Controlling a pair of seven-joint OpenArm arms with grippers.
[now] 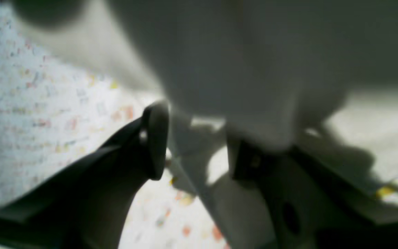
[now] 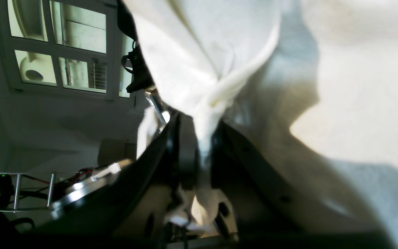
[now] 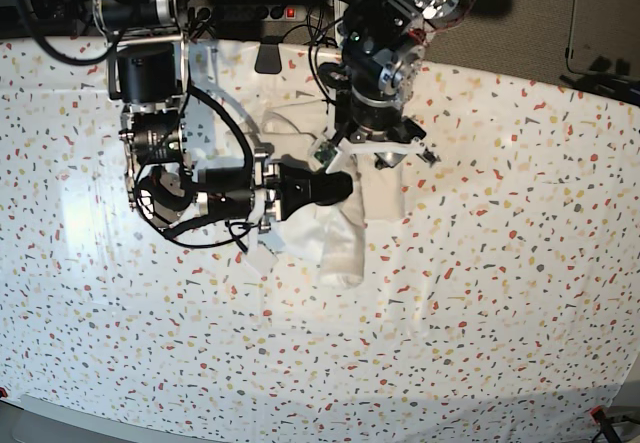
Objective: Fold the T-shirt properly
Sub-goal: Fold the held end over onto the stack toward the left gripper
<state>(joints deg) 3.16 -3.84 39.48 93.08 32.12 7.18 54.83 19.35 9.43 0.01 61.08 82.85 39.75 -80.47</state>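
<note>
Right gripper (image 2: pixel 204 138) is clamped on a bunched fold of the T-shirt (image 3: pixel 345 228). Left gripper (image 1: pixel 199 145) hangs just above the shirt, jaws parted, cloth draped between them; whether it grips is unclear. White, crumpled and plain, the shirt lies heaped below both grippers on the speckled table cover (image 3: pixel 500 303). Soft, light, floppy: best taken at hems or corners.

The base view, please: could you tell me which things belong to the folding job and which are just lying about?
Job:
T-shirt
right pincer, shut on the T-shirt
left pincer, over the T-shirt

Lying about:
speckled table cover
cables behind the arms
</note>
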